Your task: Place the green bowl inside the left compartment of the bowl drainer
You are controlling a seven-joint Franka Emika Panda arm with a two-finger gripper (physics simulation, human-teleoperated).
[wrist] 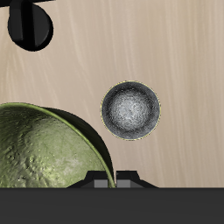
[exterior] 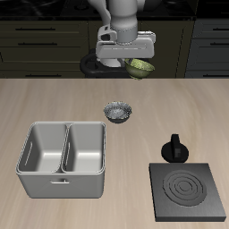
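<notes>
High above the bench's back edge, the hand point(exterior: 134, 63) is clamped on the green bowl point(exterior: 140, 67), tilted and clear of the bench point(exterior: 54, 98). Below sits a grey bowl point(exterior: 118, 112); the drainer point(exterior: 63, 161) stands nearer the front edge.

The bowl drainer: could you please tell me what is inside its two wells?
Both wells of the bowl drainer look bare grey metal. The near wall hides part of each floor. The green bowl is held in the claw, off the table.
</notes>
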